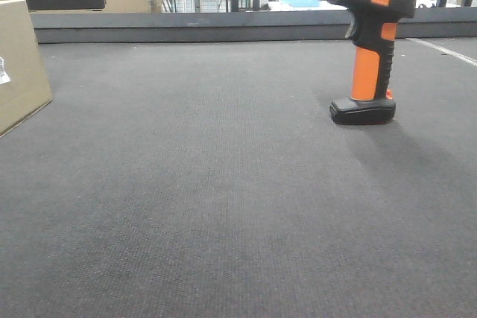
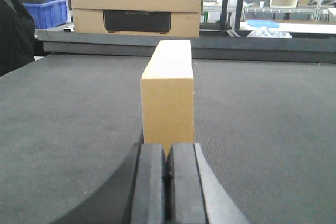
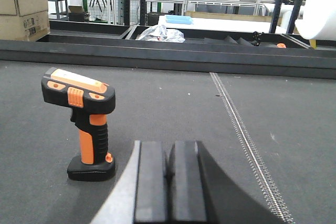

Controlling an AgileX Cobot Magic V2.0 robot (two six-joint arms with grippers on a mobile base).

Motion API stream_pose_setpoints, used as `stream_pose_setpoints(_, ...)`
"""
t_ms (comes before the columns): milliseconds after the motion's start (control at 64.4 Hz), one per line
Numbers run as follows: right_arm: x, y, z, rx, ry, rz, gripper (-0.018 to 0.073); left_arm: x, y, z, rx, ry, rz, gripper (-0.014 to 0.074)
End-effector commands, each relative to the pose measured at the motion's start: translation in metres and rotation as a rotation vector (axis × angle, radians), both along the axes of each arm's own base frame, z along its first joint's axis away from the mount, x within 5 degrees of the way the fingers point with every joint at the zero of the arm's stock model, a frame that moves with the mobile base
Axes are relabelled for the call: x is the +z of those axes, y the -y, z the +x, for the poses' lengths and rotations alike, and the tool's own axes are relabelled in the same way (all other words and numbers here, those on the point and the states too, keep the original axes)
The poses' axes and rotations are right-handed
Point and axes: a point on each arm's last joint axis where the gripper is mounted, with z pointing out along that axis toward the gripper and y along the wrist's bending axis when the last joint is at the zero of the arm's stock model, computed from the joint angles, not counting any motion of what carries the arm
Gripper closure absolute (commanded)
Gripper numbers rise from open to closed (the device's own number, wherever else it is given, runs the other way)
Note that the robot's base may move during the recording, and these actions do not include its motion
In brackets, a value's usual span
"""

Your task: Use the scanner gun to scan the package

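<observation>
You see the plain tan cardboard package [image 2: 168, 95] standing on the dark grey textured desk [image 1: 223, 206] at the far left, straight ahead of the left tool [image 2: 167, 182], whose pads are pressed together and hold nothing. The black and orange pistol-shaped scanner gun [image 3: 84, 124] stands upright on its flat base at the right. It is just left of the right tool [image 3: 168, 182], which is also closed and empty.

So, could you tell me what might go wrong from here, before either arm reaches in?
The scanner gun stands upright on a small base, left of the shut right gripper; a sideways brush could tip it. The package stands narrow end toward the shut left gripper, which must open before grasping or it may push the box. The label shows only at the front view's edge.
</observation>
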Motion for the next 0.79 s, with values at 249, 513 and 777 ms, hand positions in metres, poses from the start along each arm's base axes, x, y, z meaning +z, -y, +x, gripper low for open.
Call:
stream_pose_setpoints(249, 0.0024, 0.0002, -0.0004, -0.003, 0.027, -0.001, 0.0721, -0.0001, 0.0005, -0.0013, -0.006, 0.016, -0.015, 0.0708)
stream_pose_setpoints(513, 0.0024, 0.0002, -0.0004, -0.003, 0.027, -0.001, 0.0721, -0.0001, 0.0005, -0.0013, -0.006, 0.016, -0.015, 0.0708)
stream_pose_setpoints(777, 0.0024, 0.0002, -0.0004, -0.003, 0.027, -0.001, 0.0721, -0.0001, 0.0005, -0.0013, -0.006, 0.016, -0.015, 0.0708)
